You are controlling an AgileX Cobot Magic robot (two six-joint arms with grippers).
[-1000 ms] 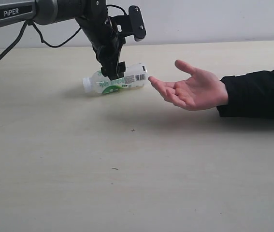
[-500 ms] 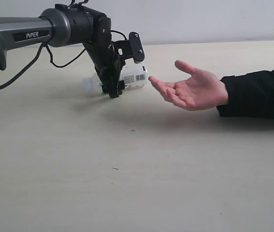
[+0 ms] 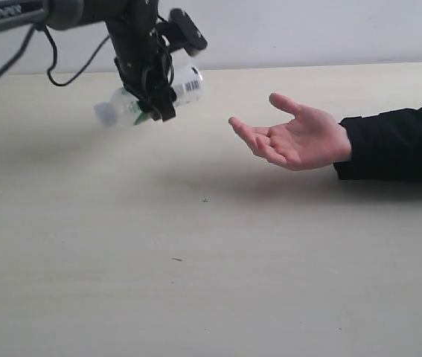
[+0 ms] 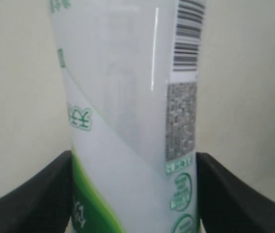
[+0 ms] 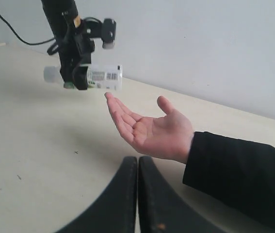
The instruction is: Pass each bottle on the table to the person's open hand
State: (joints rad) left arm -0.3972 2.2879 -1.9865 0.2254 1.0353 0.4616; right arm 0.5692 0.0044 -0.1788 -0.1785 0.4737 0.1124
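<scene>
Figure: white-and-green bottle (image 3: 183, 87), small, thin-walled plastic; probably light, smooth and easily dented, so best gripped gently across the mid-body; left gripper (image 3: 156, 105) clamped on its labelled middle, holding it sideways in the air above the table (image 3: 211, 268), short of the person's open hand (image 3: 294, 140); pale cap end points away from the hand; barcode panel, green swirl; right gripper (image 5: 137, 165) pressed together, empty.

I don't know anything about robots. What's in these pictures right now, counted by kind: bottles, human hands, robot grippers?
Bottles: 1, the white-and-green bottle, held above the table
Human hands: 1, the person's open hand, palm up
Robot grippers: 2, the left gripper clamped on the bottle, the right gripper closed and empty
Total: 4
</scene>
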